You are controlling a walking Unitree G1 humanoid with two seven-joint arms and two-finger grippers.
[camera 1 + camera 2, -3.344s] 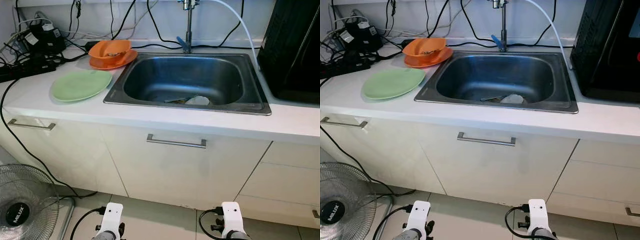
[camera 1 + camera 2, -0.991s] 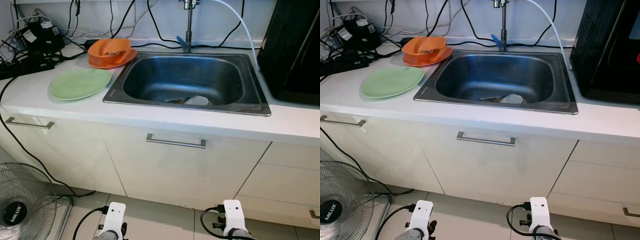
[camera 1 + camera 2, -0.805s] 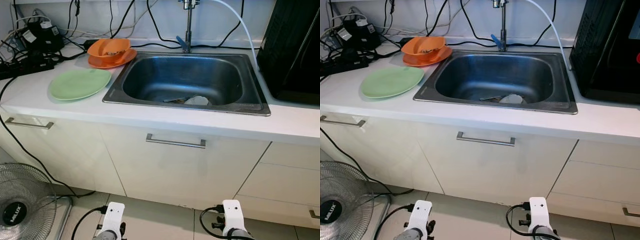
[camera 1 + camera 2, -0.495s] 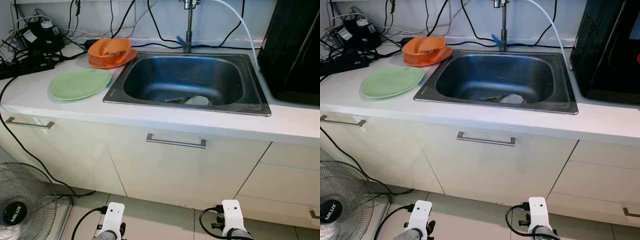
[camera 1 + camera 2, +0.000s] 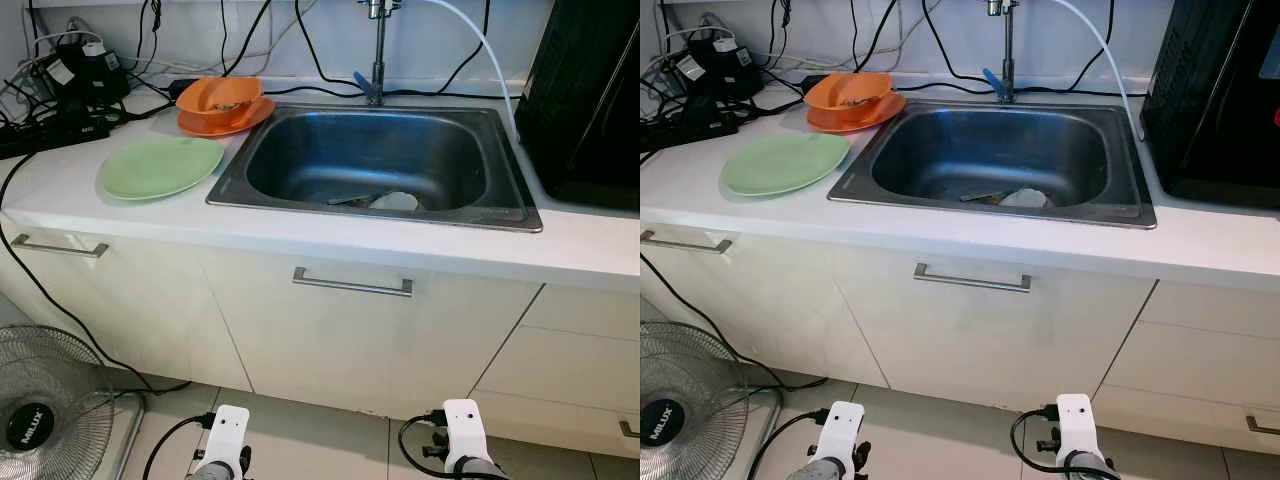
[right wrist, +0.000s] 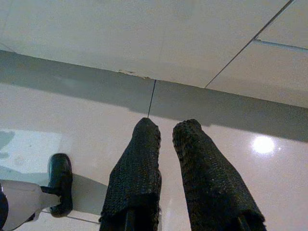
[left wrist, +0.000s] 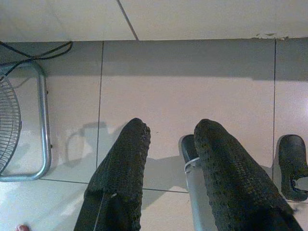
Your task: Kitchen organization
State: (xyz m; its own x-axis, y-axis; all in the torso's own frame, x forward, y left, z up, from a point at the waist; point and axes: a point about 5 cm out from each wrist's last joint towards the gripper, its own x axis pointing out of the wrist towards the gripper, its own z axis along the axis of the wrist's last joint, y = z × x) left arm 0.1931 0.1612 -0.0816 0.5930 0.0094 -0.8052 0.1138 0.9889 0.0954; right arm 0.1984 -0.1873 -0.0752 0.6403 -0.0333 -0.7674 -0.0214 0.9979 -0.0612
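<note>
Kitchen counter seen from the head camera, with the steel sink [image 5: 300, 195] as the reference landmark. To the sink's left, on the white counter [image 5: 330, 240], lies a green plate [image 5: 160, 167], flat and just beside the sink rim. Behind that plate, near the sink's back left corner, an orange bowl [image 5: 219, 98] sits on an orange plate [image 5: 243, 119]. Inside the sink, toward its front, rest a pale dish [image 5: 396, 201] and a utensil [image 5: 352, 199], too small to identify further. The tap [image 5: 376, 50] rises behind the sink, with a white hose [image 5: 480, 45] arching to the sink's right rim. A black appliance [image 5: 585, 95] stands to the sink's right; a tangle of black cables and plugs [image 5: 60, 85] lies far to its left. Below the sink is a cupboard door with a metal handle [image 5: 351, 286]. A fan [image 5: 50, 410] stands on the floor, lower left.

Both arms hang low over the tiled floor [image 7: 183, 96]. The left gripper [image 7: 171, 132] has its fingers spread apart, holding nothing; the right gripper [image 6: 166, 129] shows a narrow gap between its fingers, also holding nothing.
</note>
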